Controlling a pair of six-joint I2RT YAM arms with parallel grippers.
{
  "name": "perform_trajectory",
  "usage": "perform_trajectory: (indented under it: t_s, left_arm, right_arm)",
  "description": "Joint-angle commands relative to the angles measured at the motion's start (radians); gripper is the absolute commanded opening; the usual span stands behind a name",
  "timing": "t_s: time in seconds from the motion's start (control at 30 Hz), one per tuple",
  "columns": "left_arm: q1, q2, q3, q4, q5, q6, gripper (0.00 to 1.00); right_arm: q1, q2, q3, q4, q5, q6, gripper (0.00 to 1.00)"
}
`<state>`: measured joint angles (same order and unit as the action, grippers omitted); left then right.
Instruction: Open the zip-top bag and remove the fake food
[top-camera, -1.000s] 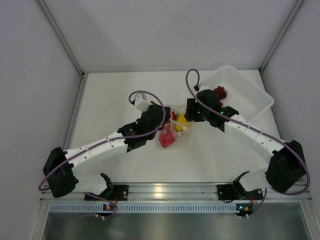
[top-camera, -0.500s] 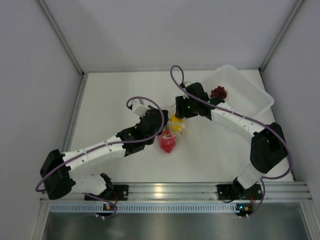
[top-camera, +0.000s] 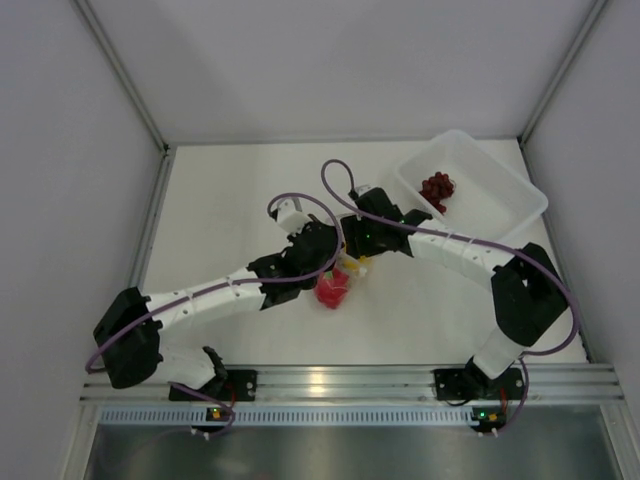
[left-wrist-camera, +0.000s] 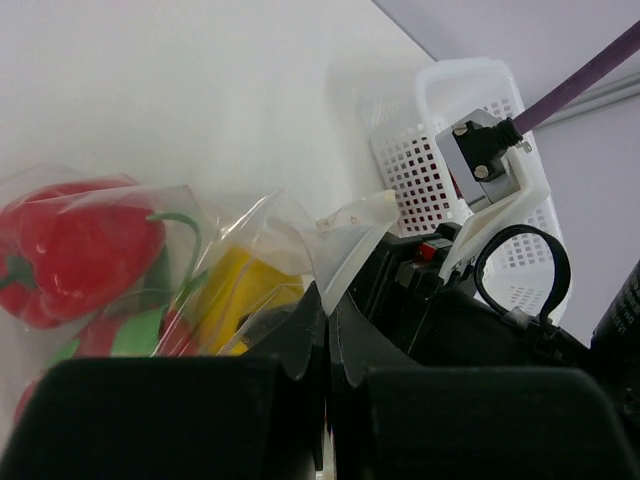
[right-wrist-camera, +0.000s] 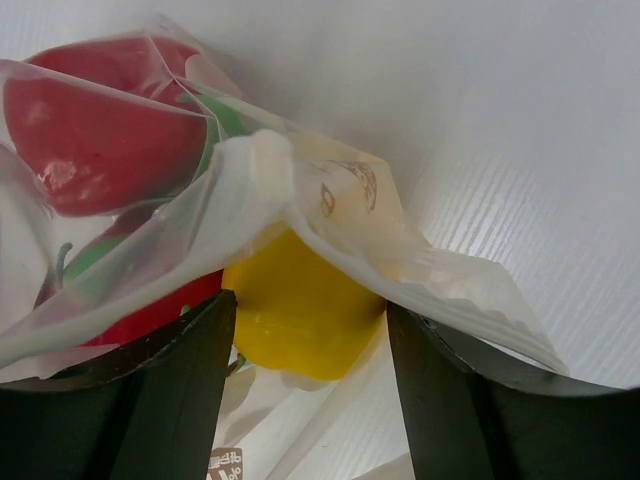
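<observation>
1. Pins the lip of the bag (left-wrist-camera: 250, 230) with the left fingers (left-wrist-camera: 328, 325), closed tight on the film, with the bag lying on the bench (top-camera: 220, 220) between the two arms.
2. Straddles the yellow pepper (right-wrist-camera: 300, 325) with the right fingers (right-wrist-camera: 310, 310), spread wide at the mouth of the bag. Cannot tell whether already pressing on it.
3. Could trap a fold of film together with the pepper on closing, and so lift the whole bag instead of freeing the piece.
4. Could squeeze off-centre and shoot the smooth pepper deeper in, toward the red pepper (right-wrist-camera: 90, 130).
5. Could pull the lip out of the left pinch with a hard tug from the right arm, letting the mouth fall shut over what remains inside.
6. Could knock wrist against wrist, given such close crowding over the bag.
7. Against a second ago: shows the right arm swung leftward, away from the tray (top-camera: 500, 205), with its wrist now hard by the left one. Leaves the grapes (top-camera: 437, 188) lying in the tray, clear of the arm.
8. Hides most of the yellow pepper from above, where it was plainly visible before.
9. Shows the left arm barely shifted, and the bag and red pepper in nearly the same spot.
</observation>
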<state>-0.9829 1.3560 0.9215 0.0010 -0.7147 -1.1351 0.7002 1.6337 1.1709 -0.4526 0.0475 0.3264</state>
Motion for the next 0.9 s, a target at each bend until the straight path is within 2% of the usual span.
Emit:
perform_trajectory:
  t_s: [0.0, 0.23, 0.27, 0.37, 0.63, 0.73, 0.83, 0.87]
  left_arm:
    - [0.001, 0.015, 0.023, 0.048, -0.008, 0.029, 0.00]
    - [0.003, 0.041, 0.042, 0.048, 0.037, 0.080, 0.00]
    - [0.003, 0.048, 0.045, 0.048, 0.043, 0.087, 0.00]
    - [0.009, 0.054, 0.048, 0.048, 0.066, 0.094, 0.00]
    - [0.021, 0.074, 0.048, 0.048, 0.109, 0.101, 0.00]
    - [0.026, 0.071, 0.042, 0.048, 0.110, 0.101, 0.00]
    - [0.030, 0.068, 0.037, 0.047, 0.106, 0.107, 0.00]
    - [0.032, 0.068, 0.034, 0.047, 0.104, 0.109, 0.00]
  right_arm:
    - [0.039, 0.031, -0.026, 0.070, 0.057, 0.048, 0.63]
    - [0.042, 0.011, -0.105, 0.244, 0.051, 0.160, 0.73]
    - [0.042, 0.008, -0.109, 0.261, 0.049, 0.168, 0.76]
    - [0.042, 0.018, -0.102, 0.282, 0.049, 0.189, 0.79]
    - [0.042, 0.163, -0.056, 0.249, 0.155, 0.191, 0.77]
    - [0.042, 0.178, -0.068, 0.253, 0.189, 0.192, 0.72]
    - [0.044, 0.152, -0.094, 0.275, 0.195, 0.192, 0.56]
    - [0.042, 0.143, -0.097, 0.276, 0.195, 0.189, 0.45]
